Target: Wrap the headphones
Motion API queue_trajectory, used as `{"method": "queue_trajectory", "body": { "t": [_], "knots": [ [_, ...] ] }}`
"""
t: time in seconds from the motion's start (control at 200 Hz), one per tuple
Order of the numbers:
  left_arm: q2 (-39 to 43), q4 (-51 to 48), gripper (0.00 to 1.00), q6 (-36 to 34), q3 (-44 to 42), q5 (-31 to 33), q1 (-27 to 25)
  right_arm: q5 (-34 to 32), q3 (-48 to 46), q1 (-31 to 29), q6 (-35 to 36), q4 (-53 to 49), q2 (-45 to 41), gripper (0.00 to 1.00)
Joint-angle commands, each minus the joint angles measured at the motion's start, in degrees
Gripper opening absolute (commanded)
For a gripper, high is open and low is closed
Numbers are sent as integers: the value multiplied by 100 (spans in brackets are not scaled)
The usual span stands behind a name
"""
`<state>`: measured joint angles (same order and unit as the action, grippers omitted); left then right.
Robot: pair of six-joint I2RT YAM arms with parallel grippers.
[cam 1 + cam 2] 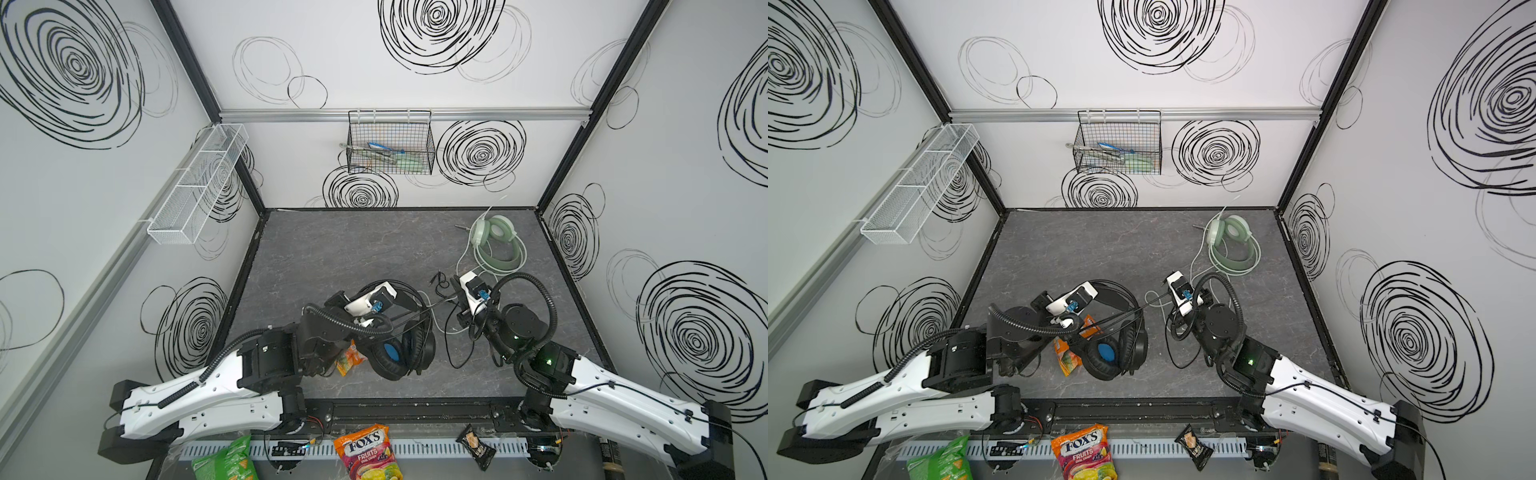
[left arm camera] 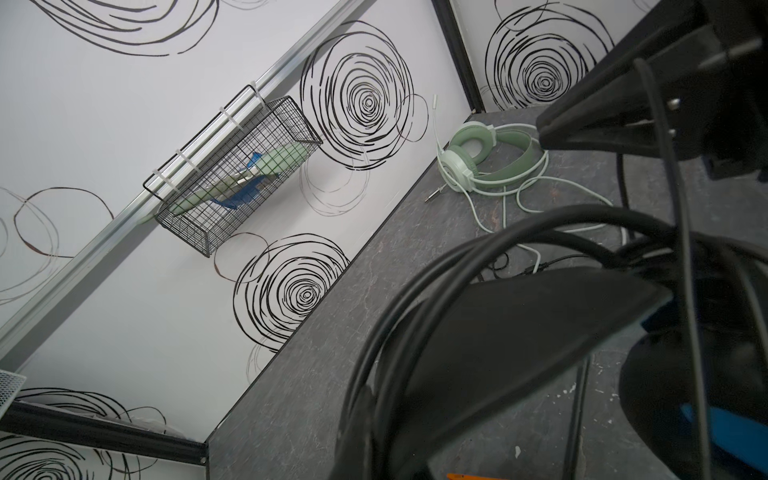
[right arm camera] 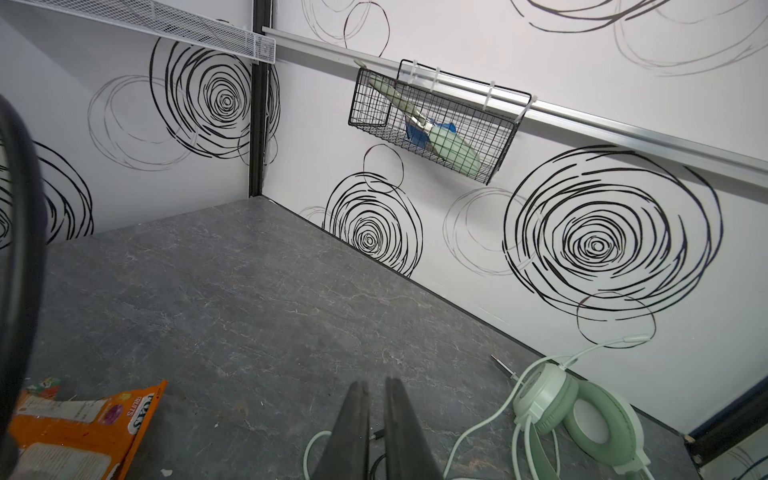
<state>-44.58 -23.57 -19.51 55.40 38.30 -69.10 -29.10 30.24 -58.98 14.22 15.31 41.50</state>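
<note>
In both top views the left claw [image 1: 397, 301] is closed on the headband of the black headphones [image 1: 382, 365], just left of centre above the grey surface [image 1: 332, 257]. An orange candy bag [image 1: 349, 359] is lodged beside them. The black cable [image 2: 582, 211] is looped over the headband and pulled taut rightward to the right claw [image 3: 376, 384], which is pinched almost shut on it. The mint-green headphones [image 1: 480, 235] are laid upper right, near the back corner.

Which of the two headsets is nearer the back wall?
The pale mint-green over-ear headset, in the far right corner. The black over-ear headset with blue ear lining is held up off the table by the left claw, nearer the front.
</note>
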Motion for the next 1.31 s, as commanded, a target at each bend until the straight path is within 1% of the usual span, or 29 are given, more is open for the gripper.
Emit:
{"method": "queue_trajectory", "body": {
  "t": [0.0, 0.195, 0.33, 0.455, 0.63, 0.86, 0.966, 1.066, 1.301],
  "knots": [
    [232, 485, 0, 423, 72, -401, -6, -33, -77, 99, -145, 279, -89, 14],
    [402, 768, 0, 779, -53, -686, 8, 237, -264, 172, -189, 513, -264, 15],
    [511, 945, 0, 1000, -74, -962, 15, 439, -434, 225, -200, 712, -404, 18],
    [568, 1097, 0, 1172, -38, -1230, 11, 615, -449, 254, -211, 755, -341, 20],
    [634, 1556, 0, 1555, -64, -1739, 28, 974, -466, 263, -229, 906, -180, 22],
    [551, 2152, 0, 2057, -31, -2044, 41, 1294, -470, 264, -299, 961, -172, 22],
    [479, 2382, 0, 2335, 74, -2287, 64, 1520, -575, 260, -306, 1152, -218, 22],
    [383, 2535, 0, 2504, 187, -2476, 72, 1589, -654, 260, -356, 1368, -212, 22],
    [163, 2930, 0, 2809, 365, -2759, 107, 1788, -542, 264, -376, 1442, 93, 22]
  ]
}}
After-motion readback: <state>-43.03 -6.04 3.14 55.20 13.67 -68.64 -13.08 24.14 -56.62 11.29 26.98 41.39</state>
